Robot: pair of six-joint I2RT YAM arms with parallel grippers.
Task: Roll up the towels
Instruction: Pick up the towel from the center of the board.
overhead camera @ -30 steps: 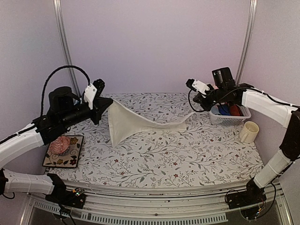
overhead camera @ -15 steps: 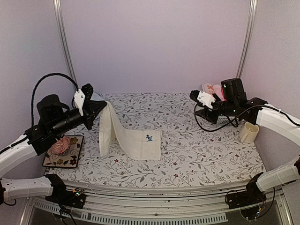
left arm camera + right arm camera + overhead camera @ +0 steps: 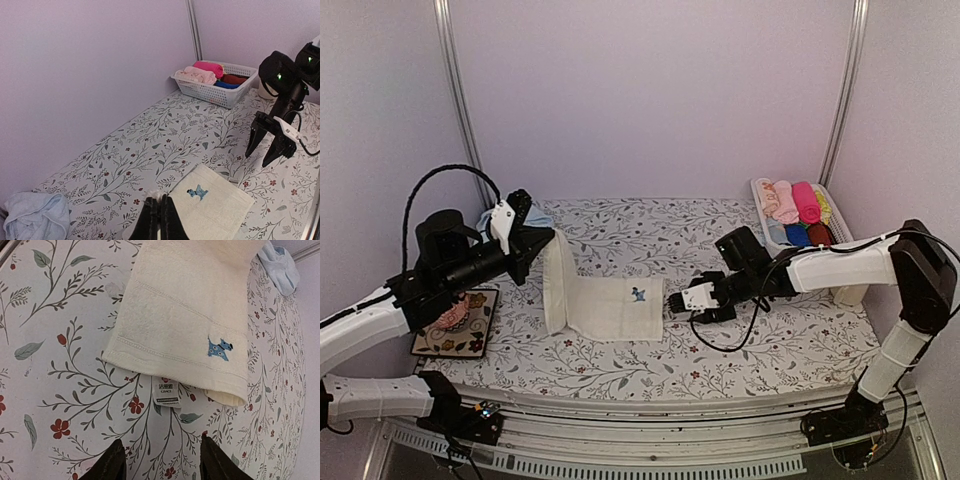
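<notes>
The cream towel [image 3: 615, 308] lies folded on the floral table, a small blue dog motif on top. Its left end is lifted, with my left gripper [image 3: 546, 240] shut on that corner; in the left wrist view a tuft of cloth pokes out past the closed fingertips [image 3: 159, 204]. My right gripper [image 3: 680, 300] hovers low over the table just right of the towel's free edge. It is open and empty [image 3: 164, 460], and the towel's white label [image 3: 166, 388] lies ahead of it. The light blue towel [image 3: 35, 217] lies crumpled at the back left corner.
A white basket [image 3: 760, 205] holding rolled pink, blue and maroon cloths stands at the back right. Part of a cream mug [image 3: 848, 294] shows behind my right arm. A pink knitted lump [image 3: 453, 310] rests on a patterned tray [image 3: 470, 345] at the left.
My right gripper has come away from the towel's right end, opened, swung away from the basket and dropped beside the towel. The towel's right part now lies flat. My left gripper still holds the corner.
</notes>
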